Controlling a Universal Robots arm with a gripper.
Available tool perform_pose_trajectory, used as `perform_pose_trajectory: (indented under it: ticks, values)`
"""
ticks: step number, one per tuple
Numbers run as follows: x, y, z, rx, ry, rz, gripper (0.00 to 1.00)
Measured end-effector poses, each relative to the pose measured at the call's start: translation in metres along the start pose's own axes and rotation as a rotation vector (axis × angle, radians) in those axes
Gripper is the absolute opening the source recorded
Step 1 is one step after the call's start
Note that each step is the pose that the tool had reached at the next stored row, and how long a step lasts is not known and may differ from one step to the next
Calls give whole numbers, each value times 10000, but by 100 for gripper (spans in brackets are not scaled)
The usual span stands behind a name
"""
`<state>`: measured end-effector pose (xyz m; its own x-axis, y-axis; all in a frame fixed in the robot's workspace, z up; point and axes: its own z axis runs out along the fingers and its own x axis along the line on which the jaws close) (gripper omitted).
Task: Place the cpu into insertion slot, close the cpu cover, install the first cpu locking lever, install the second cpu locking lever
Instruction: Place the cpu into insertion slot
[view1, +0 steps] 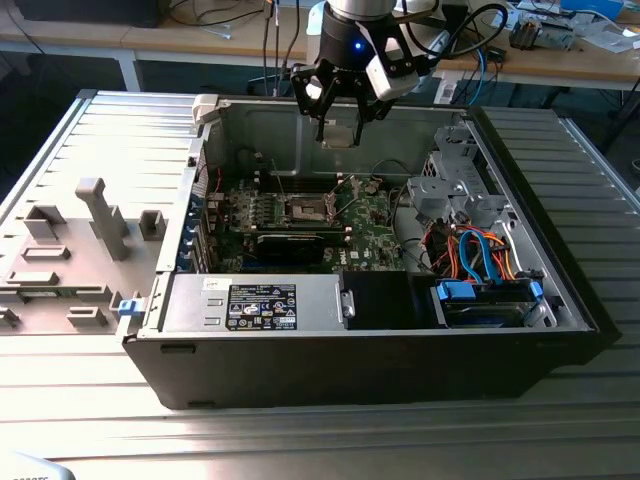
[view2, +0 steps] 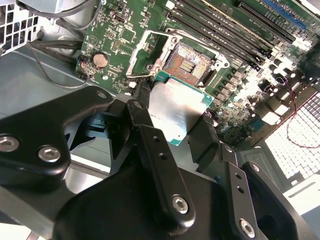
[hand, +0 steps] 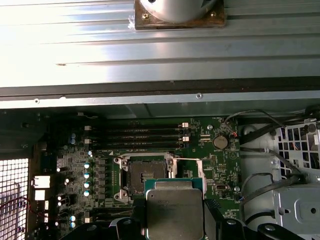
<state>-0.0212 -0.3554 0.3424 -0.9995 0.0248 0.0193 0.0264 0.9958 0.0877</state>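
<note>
Fingers (view2: 150, 145) pinching cpu (view2: 176, 111) by its edges, well above bare insertion slot (view2: 192, 60). Likely risks: tilted or offset seating bending socket pins, or chip slipping from grip.

There was one robot arm (view1: 360, 15) carrying one gripper (view1: 340, 125), and its two fingers (view2: 150, 140) were clamped on one cpu (view2: 177, 112). One open computer case (view1: 350, 365) sat mid-frame in the exterior view, holding one green motherboard (view1: 375, 215). The board bore one empty socket (hand: 145, 175), memory slots (hand: 135, 135) on either side of it and one coin battery (hand: 220, 142). One labelled power supply (view1: 255, 305) and one blue drive caddy (view1: 485, 295) lay along the case's lower edge.
</note>
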Motion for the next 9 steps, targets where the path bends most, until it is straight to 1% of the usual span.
perform_pose_trajectory:
  ticks: [7,8,9]
  values:
    - [0,0,1,0,0,0,55]
    - [0,-1,6,28,-1,0,55]
    - [0,-2,11,93,-2,1,55]
